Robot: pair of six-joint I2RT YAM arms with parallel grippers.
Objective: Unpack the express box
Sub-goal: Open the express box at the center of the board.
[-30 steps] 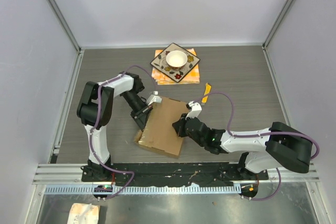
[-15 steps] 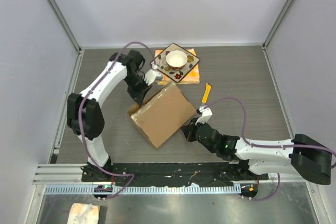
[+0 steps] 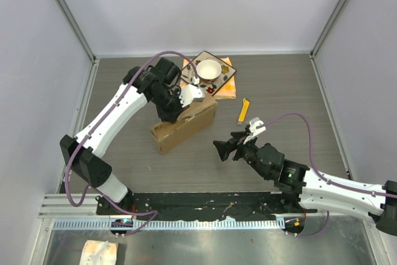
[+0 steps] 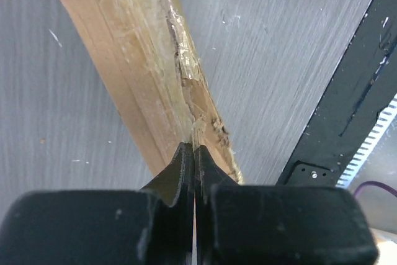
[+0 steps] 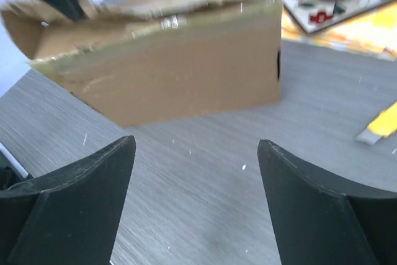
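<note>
Left gripper (image 3: 177, 111) is clamped hard on the torn upper edge of the express box (image 3: 184, 126). The left wrist view puts it beyond doubt: two black fingers (image 4: 180, 172) pressed together on a ragged lip of cardboard, barely a sliver between them. Glossy tape runs along the seam just above the pinch.

That box sits just left of centre in the overhead frame, tipped up steeply. Its lower edge is on the grey table (image 3: 291, 91) and a plain brown face is turned toward the lower right of the frame. Its upper right corner comes right up beside the patterned plate (image 3: 214, 84); whether the two touch, I can't tell.

Over to the right gripper (image 3: 228, 144), lower right of centre: jaws spread wide, nothing between them, apart from the box with bare table in the gap. Its own camera looks straight at that brown face, which fills the upper half of the right wrist view, a little blurred.

Top centre, a white bowl (image 3: 209, 69) rests on the plate, with an orange patterned mat (image 3: 228, 90) underneath. A yellow tool (image 3: 244, 110) lies flat on the table between the plate and the right gripper, touching neither.
</note>
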